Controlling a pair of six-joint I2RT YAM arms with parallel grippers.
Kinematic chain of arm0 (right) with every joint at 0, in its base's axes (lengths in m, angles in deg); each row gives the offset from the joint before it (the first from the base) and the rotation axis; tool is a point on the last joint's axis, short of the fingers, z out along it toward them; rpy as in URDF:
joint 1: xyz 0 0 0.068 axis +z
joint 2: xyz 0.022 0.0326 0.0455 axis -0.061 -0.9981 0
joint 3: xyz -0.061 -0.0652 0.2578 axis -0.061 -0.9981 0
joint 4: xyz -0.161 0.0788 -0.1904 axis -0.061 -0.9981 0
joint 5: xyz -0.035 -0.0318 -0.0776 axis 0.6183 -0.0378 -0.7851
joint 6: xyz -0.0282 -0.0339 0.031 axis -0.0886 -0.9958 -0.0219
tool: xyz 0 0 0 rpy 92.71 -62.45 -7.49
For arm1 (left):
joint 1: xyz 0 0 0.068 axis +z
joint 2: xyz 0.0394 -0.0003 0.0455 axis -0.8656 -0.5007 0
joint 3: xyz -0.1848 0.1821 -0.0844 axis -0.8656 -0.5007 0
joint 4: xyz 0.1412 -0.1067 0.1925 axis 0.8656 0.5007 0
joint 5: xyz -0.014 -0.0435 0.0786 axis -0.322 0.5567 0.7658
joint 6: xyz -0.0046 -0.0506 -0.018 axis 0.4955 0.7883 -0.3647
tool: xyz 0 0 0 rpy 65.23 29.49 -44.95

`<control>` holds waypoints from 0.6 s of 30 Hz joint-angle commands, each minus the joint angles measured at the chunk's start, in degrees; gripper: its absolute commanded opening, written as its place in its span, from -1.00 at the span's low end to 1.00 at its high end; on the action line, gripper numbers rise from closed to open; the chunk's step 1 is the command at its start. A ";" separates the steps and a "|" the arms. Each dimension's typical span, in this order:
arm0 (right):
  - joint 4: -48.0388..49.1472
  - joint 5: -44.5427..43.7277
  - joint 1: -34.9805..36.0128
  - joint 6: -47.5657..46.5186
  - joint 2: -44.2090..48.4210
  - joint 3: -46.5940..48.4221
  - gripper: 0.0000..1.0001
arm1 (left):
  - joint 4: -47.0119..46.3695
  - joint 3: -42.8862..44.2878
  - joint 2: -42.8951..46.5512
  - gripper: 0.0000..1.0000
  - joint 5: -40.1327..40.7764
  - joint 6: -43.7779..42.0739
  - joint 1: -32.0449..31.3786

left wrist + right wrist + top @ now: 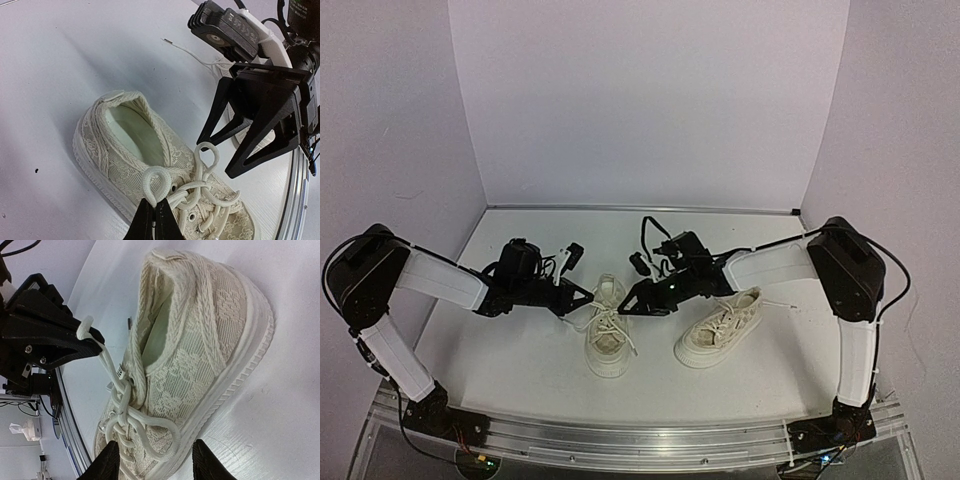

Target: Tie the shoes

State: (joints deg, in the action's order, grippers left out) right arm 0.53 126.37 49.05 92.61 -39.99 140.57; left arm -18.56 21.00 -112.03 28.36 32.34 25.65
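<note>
Two cream shoes sit on the white table: one (pixel 607 350) between the arms, the other (pixel 716 335) to its right. My left gripper (pixel 590 297) is shut on one lace loop (pixel 159 184) of the middle shoe (pixel 120 140) and holds it up from the half-formed bow. My right gripper (pixel 157 465) is open. Its black fingers (pixel 107 460) straddle the slack second loop (pixel 167 437) and the side of that shoe (pixel 200 350) without pinching them. From the left wrist view the right gripper (pixel 215 159) hangs just past the bow.
A thin loose lace end (pixel 190 52) from the other shoe trails across the table behind the right arm. An aluminium rail (pixel 640 440) runs along the near edge. White walls (pixel 650 100) close in the back and sides.
</note>
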 commanded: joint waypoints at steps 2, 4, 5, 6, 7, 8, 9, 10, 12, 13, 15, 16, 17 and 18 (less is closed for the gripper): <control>2.69 1.42 -0.37 1.64 -1.95 2.53 -0.26 | -2.62 0.73 0.46 -1.00 -1.14 -0.55 0.28; 2.80 1.76 -0.32 1.79 -2.00 2.61 -0.37 | -2.57 0.68 0.51 -1.00 -1.10 -0.58 0.28; 2.80 1.94 -0.32 1.85 -1.98 2.61 -0.40 | -2.52 0.65 0.54 -1.00 -1.03 -0.60 0.28; 2.80 2.10 -0.31 1.88 -1.92 2.57 -0.41 | -2.46 0.60 0.56 -1.00 -0.95 -0.67 0.29; 2.86 2.08 -0.31 1.84 -1.86 2.52 -0.41 | -2.44 0.58 0.55 -1.00 -0.89 -0.71 0.29; 2.86 1.99 -0.31 1.82 -1.83 2.49 -0.42 | -2.44 0.61 0.49 -1.00 -0.86 -0.72 0.29; 2.86 1.88 -0.36 1.79 -1.82 2.49 -0.45 | -2.44 0.67 0.48 -1.00 -0.86 -0.71 0.29; 2.86 1.79 -0.41 1.86 -1.90 2.54 -0.46 | -2.47 0.69 0.45 -1.00 -0.93 -0.67 0.29; 2.90 1.69 -0.39 1.99 -2.18 2.74 -0.51 | -2.53 0.63 0.43 -1.00 -0.97 -0.67 0.29; 2.89 1.63 -0.40 2.06 -2.30 2.86 -0.58 | -2.53 0.54 0.45 -1.00 -0.93 -0.61 0.28; 2.88 1.44 -0.43 2.09 -2.27 2.86 -0.78 | -2.61 0.27 0.57 -1.00 -0.85 -0.46 0.29; 2.87 1.20 -0.47 2.11 -2.05 2.65 -0.89 | -2.68 0.11 0.85 -1.00 -0.65 -0.21 0.29; 2.86 0.94 -0.58 2.13 -1.64 2.28 -0.95 | -2.73 -0.07 1.23 -1.00 -0.28 0.18 0.29; 2.86 0.61 -0.70 2.15 -1.19 1.87 -1.00 | -2.74 -0.25 1.62 -1.00 0.16 0.54 0.29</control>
State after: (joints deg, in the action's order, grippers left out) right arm 1.73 127.70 48.81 94.67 -41.39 141.51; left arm -18.56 21.00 -112.03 28.37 32.35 25.65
